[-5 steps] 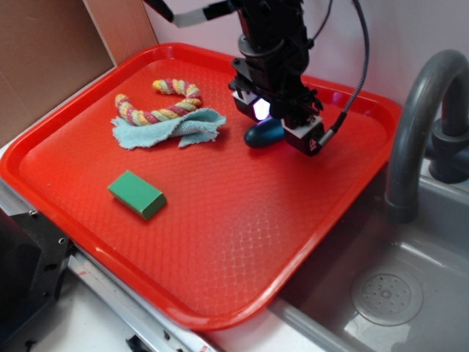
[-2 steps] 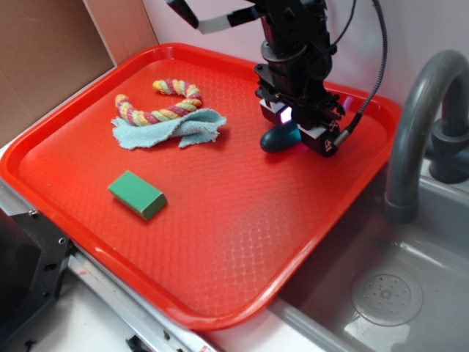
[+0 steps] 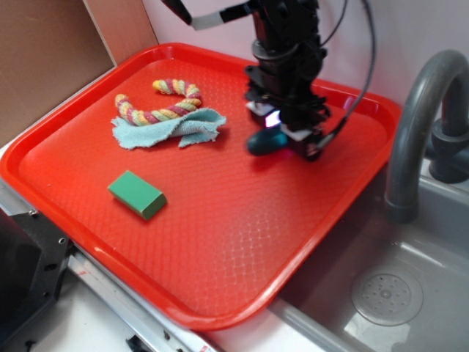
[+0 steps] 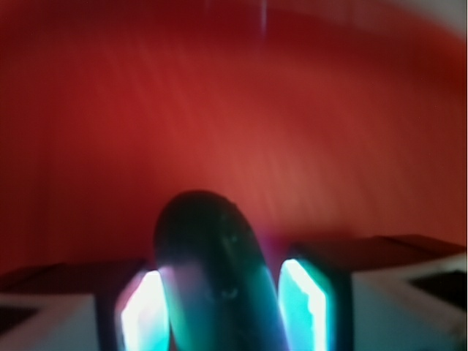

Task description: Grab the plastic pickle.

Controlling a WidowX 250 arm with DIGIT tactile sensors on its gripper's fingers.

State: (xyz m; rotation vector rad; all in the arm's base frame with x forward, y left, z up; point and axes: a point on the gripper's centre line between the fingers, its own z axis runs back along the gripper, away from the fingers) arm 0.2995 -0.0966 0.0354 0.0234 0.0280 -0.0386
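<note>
From my remote seat, the exterior view shows the black gripper [image 3: 282,136] low over the upper right part of the red tray [image 3: 220,242], its jaws set on either side of the plastic pickle [image 3: 265,141], which lies right of centre near the tray's far edge. The pickle is a smooth, glossy, dark teal capsule with rounded ends, and one end pokes out to the left from under the gripper body. The wrist view is blurred, but there I see the pickle [image 4: 216,270] running up from the bottom centre between two glowing pads [image 4: 303,307], both right up against its sides, so the jaws look narrowed onto it; I cannot tell how firm the hold is, nor whether it has left the tray. The tray is hard plastic with a fine diamond-textured surface and a raised rounded rim. In the upper left of the frame a twisted rope [image 3: 157,106] of yellow, pink and cream strands curls in a hook shape, partly lying on a crumpled light-blue cloth [image 3: 172,130] with frayed edges. A matte green rectangular block [image 3: 137,194] sits at lower left, well apart from the pickle. At the right edge a grey curved faucet [image 3: 414,125] rises over a grey sink [image 3: 388,293] with a round drain.
</note>
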